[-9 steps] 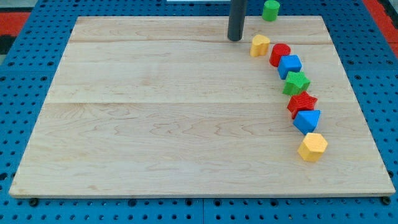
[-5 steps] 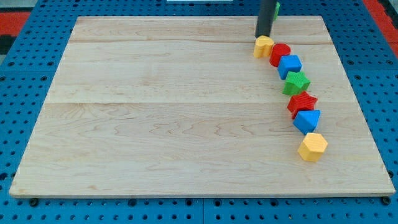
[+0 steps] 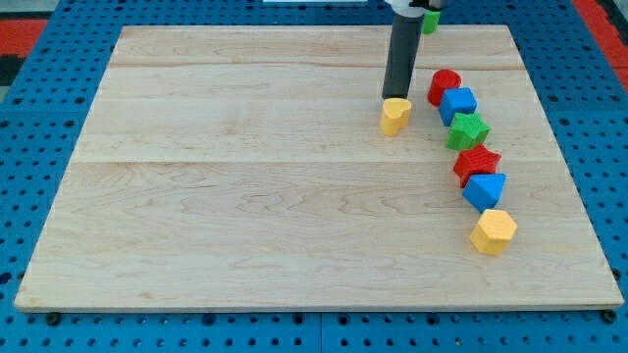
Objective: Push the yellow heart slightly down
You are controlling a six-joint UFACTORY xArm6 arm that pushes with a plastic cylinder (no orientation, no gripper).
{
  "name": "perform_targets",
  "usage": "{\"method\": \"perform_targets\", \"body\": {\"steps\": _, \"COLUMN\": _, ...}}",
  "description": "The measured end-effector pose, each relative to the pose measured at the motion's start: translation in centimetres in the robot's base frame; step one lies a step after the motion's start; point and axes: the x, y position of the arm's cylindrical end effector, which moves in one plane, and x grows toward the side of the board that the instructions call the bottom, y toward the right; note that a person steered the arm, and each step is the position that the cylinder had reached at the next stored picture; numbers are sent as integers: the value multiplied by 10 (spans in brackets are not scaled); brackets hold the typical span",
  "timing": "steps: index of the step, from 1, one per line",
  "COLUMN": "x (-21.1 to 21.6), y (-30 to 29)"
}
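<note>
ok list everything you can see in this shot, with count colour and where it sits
yellow heart: 1, yellow, upper middle-right of the board, apart from the curved row
red cylinder: 1, red, top of the row at the view's right
blue cube: 1, blue, just below it
green star: 1, green, next down
red star: 1, red, below that
blue block: 1, blue, below the red star
yellow hexagon: 1, yellow, bottom of the row
green block: 1, green, view's top edge, partly hidden by the rod
wooden board: 1, pale wood, on a blue pegboard
my tip: 1, dark, at the heart's top edge
</note>
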Motion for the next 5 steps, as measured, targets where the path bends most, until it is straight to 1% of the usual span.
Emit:
{"method": "perform_targets", "body": {"steps": 1, "x": -26, "y": -20}}
{"method": "perform_targets", "body": {"steps": 2, "x": -11, "y": -71}}
{"method": "perform_targets", "body": {"steps": 3, "x": 4, "y": -79}}
{"method": "perform_targets", "body": {"steps": 4, "x": 18, "y": -38}}
{"method": "perform_targets", "body": {"steps": 5, "x": 22, "y": -7}}
